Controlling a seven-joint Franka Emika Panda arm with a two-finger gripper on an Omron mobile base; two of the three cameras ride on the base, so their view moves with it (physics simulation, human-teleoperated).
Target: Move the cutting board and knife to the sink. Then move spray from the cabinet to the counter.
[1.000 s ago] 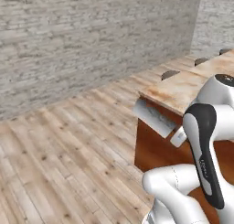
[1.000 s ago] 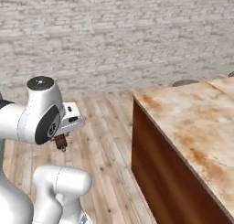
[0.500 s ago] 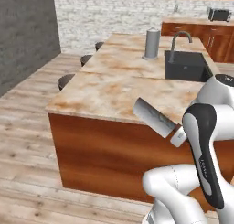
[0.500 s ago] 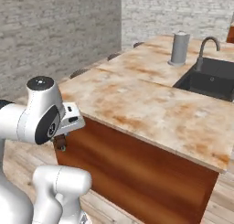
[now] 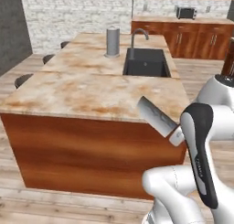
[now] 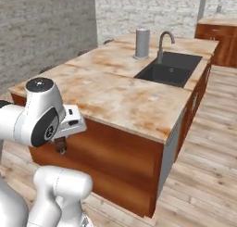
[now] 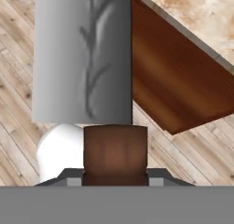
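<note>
Gripper [image 7: 115, 175] clamped on knife [image 7: 84, 58] handle. Carry blade high over counter [image 5: 91, 88] to sink [image 5: 145, 63], top middle; lower slowly.

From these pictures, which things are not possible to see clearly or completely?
- knife: blade tip cut off by the top edge of the hand view.
- gripper: fingertips hidden beside the knife's handle, hand view.
- sink: basin floor too dark to tell contents, left base view.
- Far toaster: too small for detail.
</note>
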